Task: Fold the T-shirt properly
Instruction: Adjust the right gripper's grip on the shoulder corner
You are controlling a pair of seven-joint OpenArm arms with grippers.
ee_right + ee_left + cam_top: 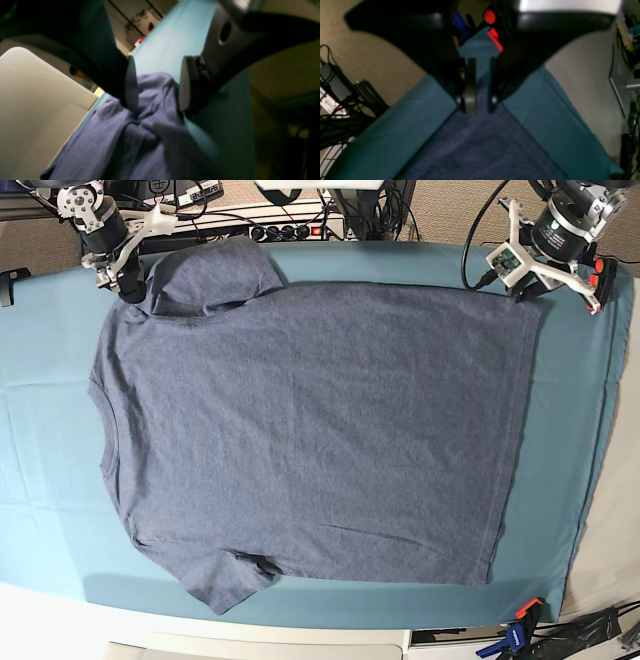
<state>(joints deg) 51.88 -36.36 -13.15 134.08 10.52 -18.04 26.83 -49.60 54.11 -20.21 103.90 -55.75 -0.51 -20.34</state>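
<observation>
The slate-blue T-shirt (310,430) lies flat on the teal table cloth (50,360), plain side up, neck to the left and hem to the right. My left gripper (525,292) stands at the far hem corner. In the left wrist view it (481,106) is narrowly open, and the shirt's corner (480,145) lies well below the fingers. My right gripper (132,288) is at the far sleeve and shoulder. In the right wrist view it (157,102) is open, with bunched shirt fabric (130,145) between the two pads.
A power strip and cables (290,225) lie behind the table's far edge. A red clamp (600,275) holds the cloth beside the left gripper. Red and blue clamps (520,625) sit at the near right edge. Cables (335,100) hang off the table side.
</observation>
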